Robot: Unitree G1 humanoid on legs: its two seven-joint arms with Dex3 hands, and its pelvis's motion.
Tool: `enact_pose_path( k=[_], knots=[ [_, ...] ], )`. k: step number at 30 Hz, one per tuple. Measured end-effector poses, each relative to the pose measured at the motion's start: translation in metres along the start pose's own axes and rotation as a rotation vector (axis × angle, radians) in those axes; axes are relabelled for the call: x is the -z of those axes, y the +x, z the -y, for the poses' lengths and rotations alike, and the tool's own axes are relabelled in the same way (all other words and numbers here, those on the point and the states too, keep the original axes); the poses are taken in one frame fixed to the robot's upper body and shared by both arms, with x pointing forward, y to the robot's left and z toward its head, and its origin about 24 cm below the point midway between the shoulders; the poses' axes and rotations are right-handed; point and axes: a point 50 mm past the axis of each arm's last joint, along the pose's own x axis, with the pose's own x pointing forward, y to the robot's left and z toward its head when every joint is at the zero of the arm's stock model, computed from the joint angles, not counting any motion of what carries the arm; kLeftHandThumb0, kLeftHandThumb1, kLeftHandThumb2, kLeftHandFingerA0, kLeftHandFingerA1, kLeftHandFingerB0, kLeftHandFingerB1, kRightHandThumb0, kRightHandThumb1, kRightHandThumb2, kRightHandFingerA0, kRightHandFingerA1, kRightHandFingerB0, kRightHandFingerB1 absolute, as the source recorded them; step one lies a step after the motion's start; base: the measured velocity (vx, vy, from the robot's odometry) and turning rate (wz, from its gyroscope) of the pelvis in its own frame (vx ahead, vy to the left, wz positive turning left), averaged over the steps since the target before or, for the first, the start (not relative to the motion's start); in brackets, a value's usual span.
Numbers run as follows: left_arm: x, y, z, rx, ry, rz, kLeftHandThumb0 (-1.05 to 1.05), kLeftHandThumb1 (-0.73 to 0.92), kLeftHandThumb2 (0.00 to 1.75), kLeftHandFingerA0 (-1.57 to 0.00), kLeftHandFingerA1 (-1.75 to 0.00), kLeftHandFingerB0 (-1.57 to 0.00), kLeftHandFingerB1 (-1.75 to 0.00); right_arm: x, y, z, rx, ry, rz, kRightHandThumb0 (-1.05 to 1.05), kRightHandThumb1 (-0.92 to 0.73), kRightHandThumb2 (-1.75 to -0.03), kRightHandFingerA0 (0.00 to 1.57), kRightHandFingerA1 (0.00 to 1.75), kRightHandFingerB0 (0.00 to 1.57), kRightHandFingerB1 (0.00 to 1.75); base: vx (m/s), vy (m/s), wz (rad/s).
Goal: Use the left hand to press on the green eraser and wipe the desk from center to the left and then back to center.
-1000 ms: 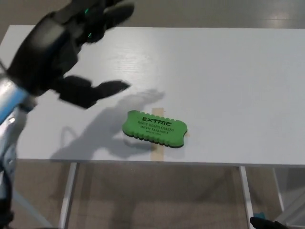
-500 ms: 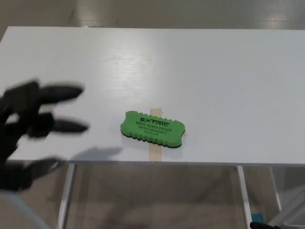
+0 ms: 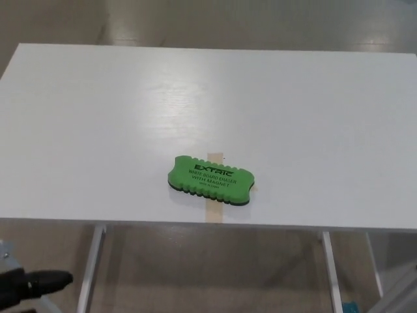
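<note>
While the green eraser [image 3: 210,180] lies alone near the front edge of the white table [image 3: 313,117], no hand is on it, so I judge that the wiping is not in progress at this moment. The eraser sits flat, its printed side up, a little tilted, and it covers part of a short strip of tan tape [image 3: 214,211] that runs to the table edge and seems to mark the center. The rest of the table top is bare.

At the bottom left corner, below the table level and beside the metal leg [image 3: 91,267], a small dark part [image 3: 36,285] shows. It is probably the left hand, hanging low, well apart from the eraser. Too little of it is visible, so I cannot tell if the fingers are spread or pressed together. The right hand does not show at all.

From how things lie, either the stroke is already done or it is not yet begun; the picture alone does not decide this. If it must begin, the left hand has to rise over the table edge, come down flat on the top of the eraser, press, and then slide it to the left side and back to the tape. The press should be centered, otherwise the foam body may tip or slip away.
</note>
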Motion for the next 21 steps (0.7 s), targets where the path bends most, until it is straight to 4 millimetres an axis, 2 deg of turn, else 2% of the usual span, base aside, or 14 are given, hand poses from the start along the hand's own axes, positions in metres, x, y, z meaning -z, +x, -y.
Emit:
enact_pose_path(
  k=[1,2,4,5,7,8,10,11,13,14,18,19,21],
  knots=[
    [0.01,0.001,-0.002,-0.024,-0.019,-0.027,-0.52,0.47,0.77,-0.51,-0.51,-0.41,-0.47,0.001,0.0,0.0,0.0,-0.001,-0.002,-0.35,-0.64,-0.59,0.82,0.59,0.71,0.5,0.0,0.0,0.0],
    [0.017,0.002,-0.003,-0.041,-0.033,-0.048,-0.48,0.57,0.57,-0.54,-0.38,-0.46,-0.35,0.001,-0.001,0.0,0.0,-0.001,-0.004,-0.35,-0.64,-0.59,0.82,0.59,0.71,0.5,0.0,0.0,0.0],
    [0.032,0.003,-0.005,-0.075,-0.059,-0.093,-0.48,0.57,0.57,-0.54,-0.38,-0.46,-0.35,0.002,-0.001,0.0,-0.002,-0.003,-0.006,-0.35,-0.64,-0.59,0.82,0.59,0.71,0.5,0.0,0.0,0.0],
    [0.039,0.005,-0.006,-0.092,-0.072,-0.116,-0.54,0.46,0.78,-0.51,-0.52,-0.37,-0.46,0.002,-0.001,0.0,-0.003,-0.004,-0.007,-0.35,-0.64,-0.59,0.82,0.6,0.71,0.5,0.0,0.0,0.0],
    [0.053,0.008,-0.008,-0.125,-0.1,-0.167,-0.54,0.46,0.78,-0.51,-0.52,-0.37,-0.46,0.001,-0.001,-0.001,-0.005,-0.006,-0.006,-0.35,-0.64,-0.59,0.82,0.6,0.71,0.5,0.0,0.0,0.0],
    [0.057,0.009,-0.008,-0.133,-0.106,-0.18,-0.46,0.55,0.57,-0.6,-0.41,-0.41,-0.33,0.001,-0.001,-0.001,-0.006,-0.007,-0.006,-0.34,-0.64,-0.59,0.83,0.61,0.72,0.51,0.0,0.0,0.0],
    [0.072,0.016,-0.01,-0.171,-0.136,-0.236,-0.46,0.55,0.57,-0.6,-0.41,-0.41,-0.33,0.0,0.0,-0.001,-0.007,-0.008,-0.004,-0.34,-0.64,-0.59,0.83,0.61,0.72,0.51,0.0,0.0,0.0],
    [0.078,0.019,-0.011,-0.187,-0.146,-0.26,-0.54,0.45,0.78,-0.51,-0.54,-0.35,-0.46,0.0,0.0,-0.001,-0.008,-0.008,-0.002,-0.32,-0.63,-0.59,0.83,0.6,0.74,0.52,0.0,0.0,0.0],
    [0.089,0.025,-0.014,-0.222,-0.162,-0.312,-0.54,0.45,0.78,-0.51,-0.54,-0.35,-0.46,-0.002,0.002,-0.001,-0.009,-0.008,0.004,-0.32,-0.63,-0.59,0.83,0.6,0.74,0.52,0.0,0.0,0.0],
    [0.096,0.027,-0.016,-0.247,-0.173,-0.345,-0.44,0.54,0.57,-0.55,-0.42,-0.4,-0.33,-0.004,0.003,-0.002,-0.009,-0.009,0.009,-0.32,-0.62,-0.59,0.81,0.6,0.74,0.53,0.0,0.0,0.0],
    [0.107,0.032,-0.021,-0.304,-0.194,-0.407,-0.42,0.52,0.56,-0.55,-0.42,-0.41,-0.33,-0.007,0.005,-0.001,-0.009,-0.011,0.018,-0.32,-0.62,-0.59,0.81,0.62,0.72,0.52,0.0,0.0,0.0],
    [0.11,0.033,-0.022,-0.317,-0.199,-0.419,-0.5,0.4,0.75,-0.51,-0.55,-0.37,-0.47,-0.008,0.005,0.0,-0.008,-0.011,0.02,-0.31,-0.62,-0.59,0.8,0.6,0.73,0.53,0.0,0.0,0.0],
    [0.118,0.034,-0.025,-0.365,-0.223,-0.46,-0.5,0.4,0.75,-0.51,-0.55,-0.37,-0.47,-0.01,0.007,0.0,-0.009,-0.012,0.028,-0.31,-0.62,-0.59,0.8,0.6,0.73,0.53,0.0,0.0,0.0]
  ],
)
